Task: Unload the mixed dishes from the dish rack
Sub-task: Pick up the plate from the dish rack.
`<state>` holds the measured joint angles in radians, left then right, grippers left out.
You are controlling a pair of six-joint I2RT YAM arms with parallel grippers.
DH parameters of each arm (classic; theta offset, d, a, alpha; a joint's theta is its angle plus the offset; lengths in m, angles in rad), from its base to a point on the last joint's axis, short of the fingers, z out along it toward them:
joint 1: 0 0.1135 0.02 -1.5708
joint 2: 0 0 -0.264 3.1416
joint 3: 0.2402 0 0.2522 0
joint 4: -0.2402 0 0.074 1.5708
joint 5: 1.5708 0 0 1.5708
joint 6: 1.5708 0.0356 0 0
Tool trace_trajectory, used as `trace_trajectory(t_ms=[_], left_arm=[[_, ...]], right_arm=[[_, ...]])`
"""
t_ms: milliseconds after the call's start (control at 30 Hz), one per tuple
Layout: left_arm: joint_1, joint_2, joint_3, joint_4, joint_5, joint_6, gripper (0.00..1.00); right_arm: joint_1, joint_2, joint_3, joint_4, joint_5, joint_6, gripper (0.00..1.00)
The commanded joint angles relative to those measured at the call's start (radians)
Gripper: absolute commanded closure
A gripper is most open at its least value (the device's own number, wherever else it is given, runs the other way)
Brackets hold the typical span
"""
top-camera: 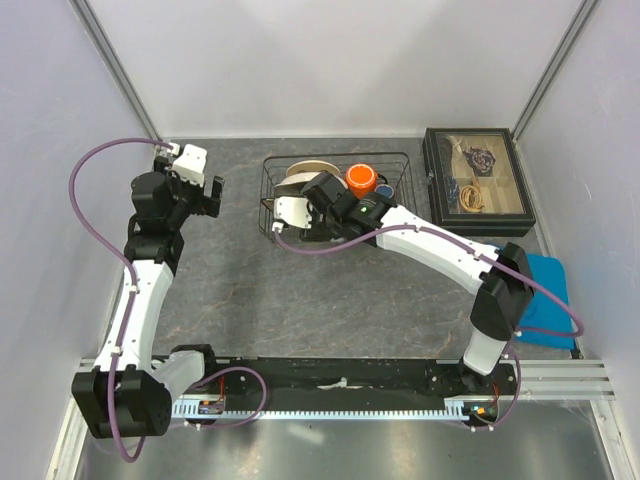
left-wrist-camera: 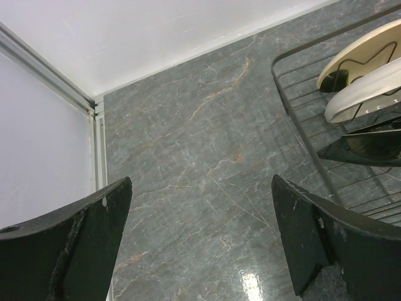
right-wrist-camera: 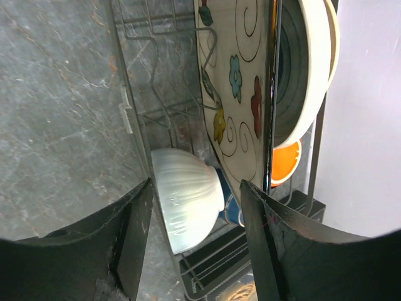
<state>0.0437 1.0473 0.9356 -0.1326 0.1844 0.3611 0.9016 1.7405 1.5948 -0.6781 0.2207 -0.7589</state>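
Observation:
The dark wire dish rack (top-camera: 400, 165) stands at the back middle of the table. In the right wrist view it holds the square cream plate with flowers (right-wrist-camera: 235, 94) on edge, a round pale plate and cream bowl (right-wrist-camera: 310, 69) behind it, the white ribbed bowl (right-wrist-camera: 185, 200), the dark blue mug (right-wrist-camera: 229, 205) and the orange cup (right-wrist-camera: 285, 164). My right gripper (right-wrist-camera: 194, 219) is part shut at the rack, its right jaw by the edge of the flowered plate and the white bowl below between its jaws. My left gripper (left-wrist-camera: 200, 232) is open and empty over bare table left of the rack (left-wrist-camera: 301, 119).
A black glass-lidded box of trinkets (top-camera: 475, 180) stands right of the rack. A blue cloth (top-camera: 548, 290) lies at the right edge. White walls close the back and sides. The orange cup (top-camera: 361, 180) shows beside my right arm (top-camera: 440, 245).

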Motion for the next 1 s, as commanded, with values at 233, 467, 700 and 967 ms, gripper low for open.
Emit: trace_trajectory(t_ms=[233, 467, 700, 967], left_arm=[[0.007, 0.023, 0.005, 0.05, -0.023, 0.024, 0.01], [0.01, 0.023, 0.005, 0.056, -0.022, 0.033, 0.01], [0.01, 0.031, 0.009, 0.06, -0.019, 0.029, 0.01], [0.01, 0.042, 0.006, 0.059, -0.02, 0.027, 0.01]], right_arm=[[0.0, 0.053, 0.085, 0.017, 0.08, -0.097, 0.36], [-0.001, 0.034, 0.12, -0.041, 0.042, -0.088, 0.36], [0.003, 0.001, 0.108, -0.084, 0.025, -0.071, 0.35], [0.022, -0.053, 0.106, -0.1, 0.017, -0.051, 0.34]])
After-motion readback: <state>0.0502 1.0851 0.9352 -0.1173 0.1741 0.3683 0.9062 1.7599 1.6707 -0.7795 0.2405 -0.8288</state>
